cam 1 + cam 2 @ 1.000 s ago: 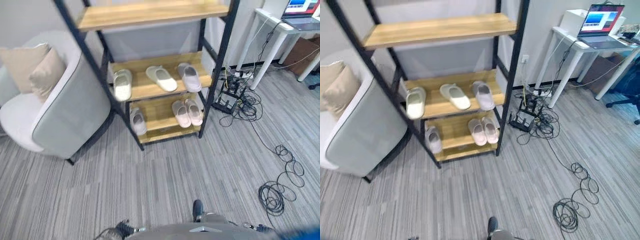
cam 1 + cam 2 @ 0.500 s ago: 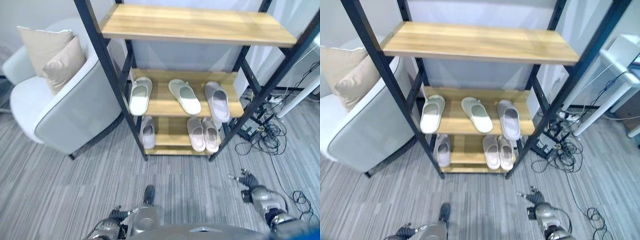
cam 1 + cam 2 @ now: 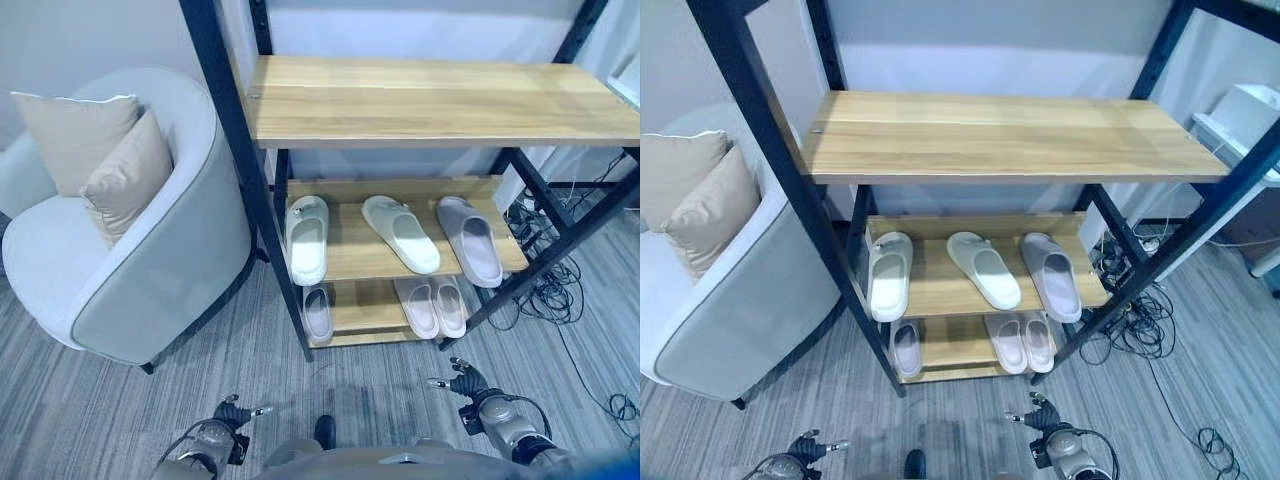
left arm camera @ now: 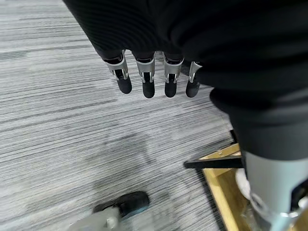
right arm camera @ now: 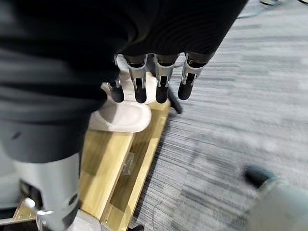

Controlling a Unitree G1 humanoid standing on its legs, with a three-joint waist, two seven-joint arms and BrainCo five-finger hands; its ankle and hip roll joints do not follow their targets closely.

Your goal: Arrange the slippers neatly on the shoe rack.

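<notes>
The shoe rack [image 3: 228, 150] has a black frame and wooden shelves; its top shelf [image 3: 430, 100] is bare. On the middle shelf lie a white slipper [image 3: 307, 238], a pale slipper [image 3: 400, 233] set at an angle, and a grey-lilac slipper [image 3: 470, 238]. The bottom shelf holds a single grey slipper [image 3: 317, 312] and a pink pair [image 3: 432, 306], which also shows as the pink pair [image 5: 122, 113] in the right wrist view. My left hand [image 3: 228, 415] hangs low over the carpet, open and holding nothing. My right hand [image 3: 470, 385] hangs open near the rack's front right foot.
A grey armchair [image 3: 150, 270] with two beige cushions [image 3: 110, 160] stands close against the rack's left side. Cables [image 3: 565, 290] lie on the floor to the right of the rack. Striped grey carpet [image 3: 380, 385] runs in front of it.
The whole picture has shifted: the camera has come closer to the rack and turned. The slippers lie as before. Both hands still hang low and open.
</notes>
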